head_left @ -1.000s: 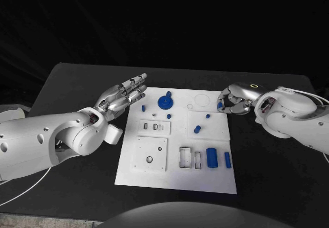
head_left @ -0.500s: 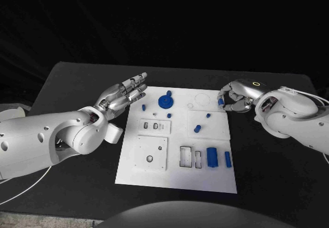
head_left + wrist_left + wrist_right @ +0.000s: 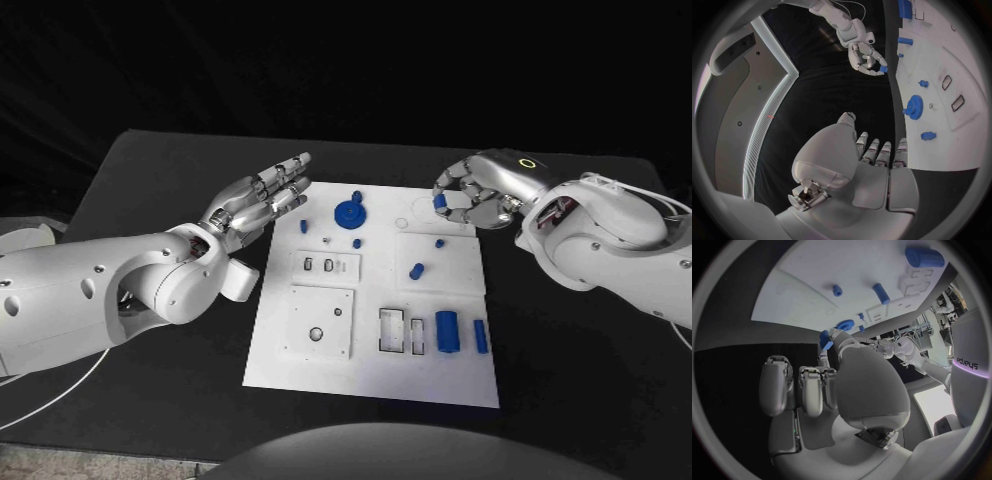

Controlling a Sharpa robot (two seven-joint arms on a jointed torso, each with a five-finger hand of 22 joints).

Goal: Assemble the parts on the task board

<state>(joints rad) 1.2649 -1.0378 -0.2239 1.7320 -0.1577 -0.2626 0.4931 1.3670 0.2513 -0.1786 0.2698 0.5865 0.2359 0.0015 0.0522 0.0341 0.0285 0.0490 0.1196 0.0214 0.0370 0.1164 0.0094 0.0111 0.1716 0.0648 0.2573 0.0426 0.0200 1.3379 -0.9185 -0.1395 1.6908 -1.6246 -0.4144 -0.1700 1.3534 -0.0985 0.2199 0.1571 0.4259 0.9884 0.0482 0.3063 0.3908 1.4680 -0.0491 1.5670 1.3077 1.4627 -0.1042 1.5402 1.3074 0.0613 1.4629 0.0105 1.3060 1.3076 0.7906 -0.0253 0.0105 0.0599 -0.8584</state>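
Observation:
The white task board [image 3: 372, 372] lies mid-table. My right hand [image 3: 479, 188] hovers over its far right corner, pinching a small blue part [image 3: 440, 203] between thumb and finger; the same part [image 3: 825, 338] shows at the fingertips in the right wrist view, and the part [image 3: 882, 69] appears again in the left wrist view. My left hand [image 3: 260, 200] is open, its fingers stretched out flat beside the board's far left corner, holding nothing. A blue gear [image 3: 348, 213] stands on the board near that hand.
Small blue pegs [image 3: 355, 243] and a short blue piece [image 3: 415, 270] sit mid-board. A blue cylinder [image 3: 446, 332] and a blue bar [image 3: 479, 336] lie at the near right, beside rectangular recesses [image 3: 391, 331]. Black table [image 3: 577, 400] surrounds the board.
My right hand has risen and moved left, from the board's right edge to over its far right corner, carrying the small blue part. The left hand has stayed put.

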